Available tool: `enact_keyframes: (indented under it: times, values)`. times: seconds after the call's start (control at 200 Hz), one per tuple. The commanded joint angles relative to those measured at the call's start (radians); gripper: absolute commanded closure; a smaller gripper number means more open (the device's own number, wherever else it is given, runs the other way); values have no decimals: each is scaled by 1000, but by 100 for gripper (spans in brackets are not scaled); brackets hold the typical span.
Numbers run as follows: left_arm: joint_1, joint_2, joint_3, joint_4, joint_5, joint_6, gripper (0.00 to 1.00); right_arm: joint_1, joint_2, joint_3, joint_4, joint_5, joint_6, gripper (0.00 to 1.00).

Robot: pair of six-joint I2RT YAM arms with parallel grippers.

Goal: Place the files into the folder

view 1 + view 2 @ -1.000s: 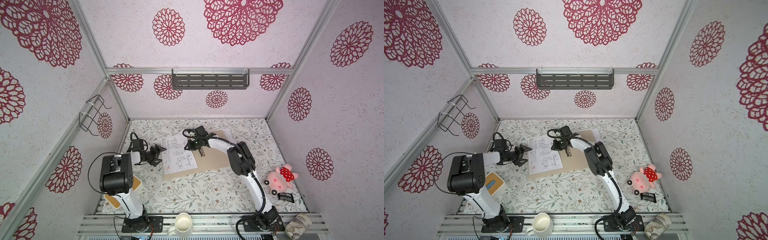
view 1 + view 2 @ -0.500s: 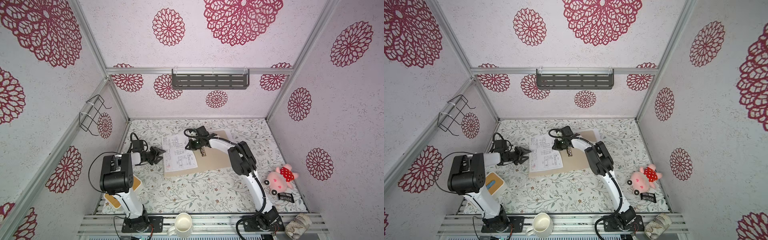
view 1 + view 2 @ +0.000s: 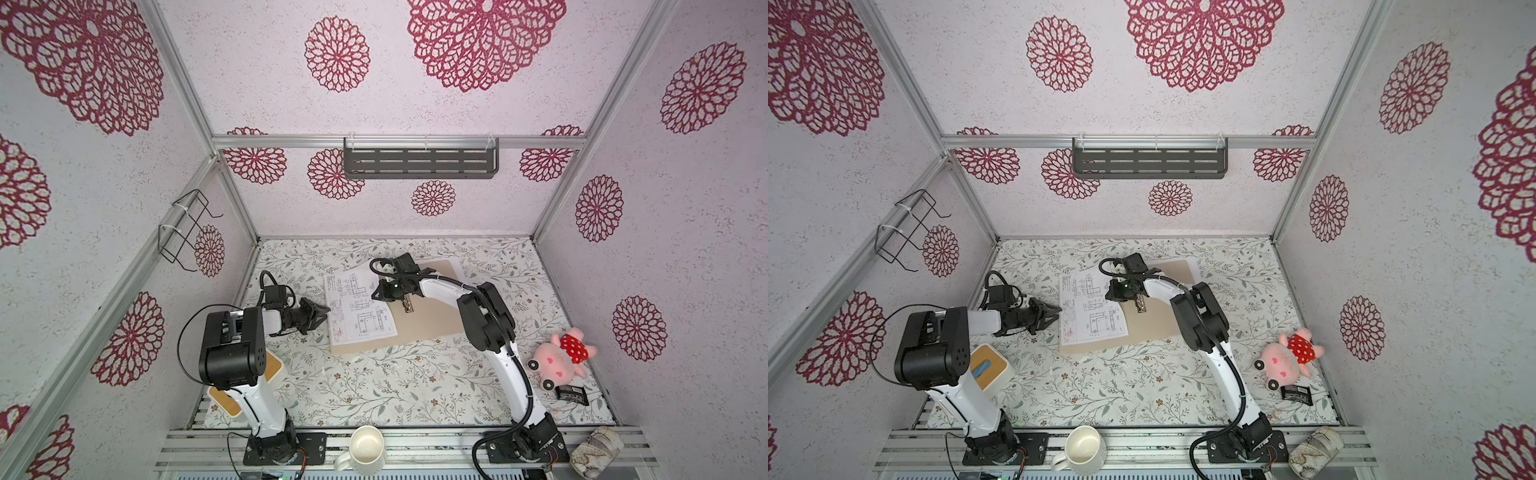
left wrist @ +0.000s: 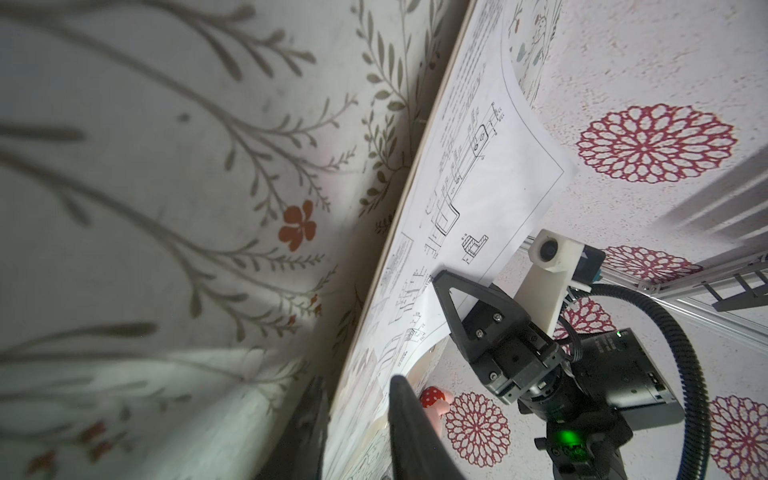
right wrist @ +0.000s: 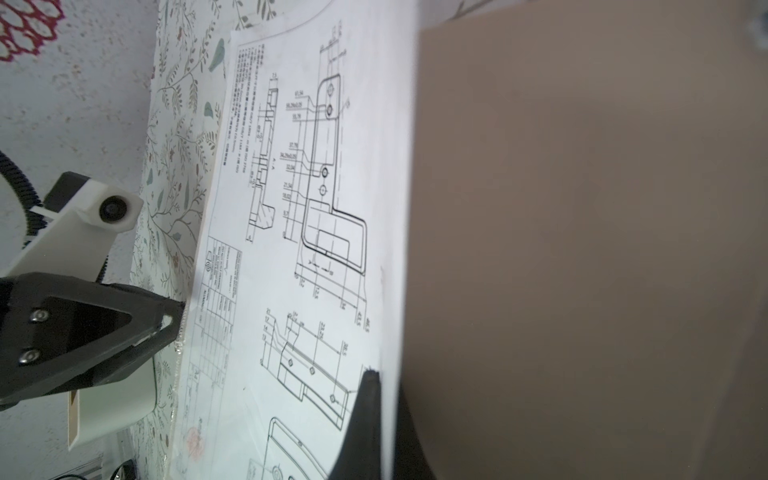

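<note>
Pinches the drawing sheet by its raised edge in shut right gripper jaws. Flanks the opposite edge with narrow left gripper jaws, hold unclear.

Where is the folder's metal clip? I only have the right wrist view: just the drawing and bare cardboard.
Observer: In both top views the metal clip lies on the folder, right beside the drawing and close to your right tool.
Operator: Is the drawing lying flat?
Observer: No. The left wrist view shows its gripped edge curled up off the folder.
Operator: Anything past the folder's far end?
Observer: A white paper corner pokes out there; whether it is under or inside the folder, I cannot tell.
</note>
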Motion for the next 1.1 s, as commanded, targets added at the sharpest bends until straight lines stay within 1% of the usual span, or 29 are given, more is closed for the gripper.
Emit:
enact_keyframes:
  times: [0.0,0.15,0.37,0.445,0.566,0.641,0.901,1.096]
  values:
    - [5,-14,-18,79,39,-26,76,-2,-45,-16,-10,11,25,100]
    - [7,-16,-25,93,43,-29,80,-9,-56,-44,23,4,46,100]
    - [9,-12,-32,101,46,-32,86,-9,-57,-51,27,2,48,100]
    - [9,-9,-32,105,48,-32,91,-9,-56,-51,27,1,48,100]
    - [9,-12,-34,110,47,-35,92,-10,-55,-53,29,-3,50,100]
    - [9,-10,-34,111,48,-37,96,-10,-54,-52,30,-4,50,100]
    - [13,-8,-34,112,51,-35,96,-12,-54,-57,27,-6,51,100]
    - [17,-13,-37,122,55,-28,96,-12,-67,-76,23,-20,27,100]
